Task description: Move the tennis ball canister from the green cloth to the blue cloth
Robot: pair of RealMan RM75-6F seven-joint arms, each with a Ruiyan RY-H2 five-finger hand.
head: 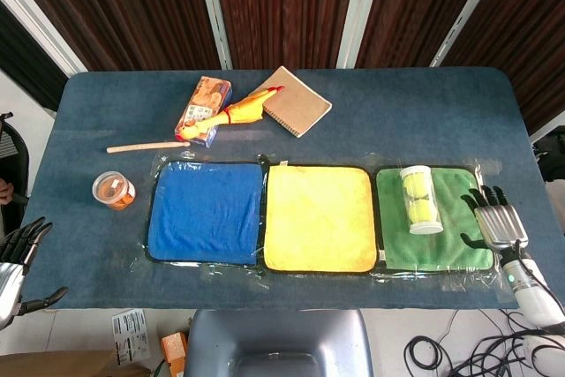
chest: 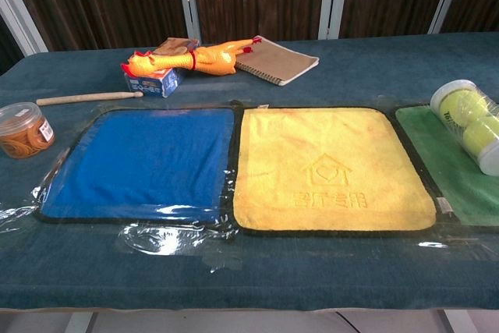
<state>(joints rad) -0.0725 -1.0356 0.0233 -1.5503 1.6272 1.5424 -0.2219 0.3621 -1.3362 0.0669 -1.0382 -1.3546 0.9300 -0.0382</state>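
**Canister lies on the green cloth, both hands empty**

Nearest the chest camera is the bare front strip of the table (chest: 257, 278), with crinkled clear film (chest: 168, 235) spread over it and under the three cloths. From the head view the right hand (head: 496, 221) hovers at the right edge of the green cloth (head: 433, 245), fingers spread apart and holding nothing. Its left counterpart, the left hand (head: 19, 262), sits off the table's front left corner, fingers loosely apart, gripping nothing.

On the green cloth the tennis ball canister (head: 421, 199) lies on its side, clear-walled, with yellow-green balls showing inside; the chest view shows it at the far right (chest: 468, 124). Beside the green cloth comes the yellow cloth (head: 320, 218), and left of that the blue cloth (head: 206, 212), which is bare.

Behind the cloths lie a rubber chicken (head: 234, 114) resting across a small box (head: 204, 109), with a brown notebook (head: 297, 101) touching the chicken's far end. A wooden stick (head: 147, 145) lies left of the box, and a small round tub (head: 113, 190) stands near the blue cloth's left side
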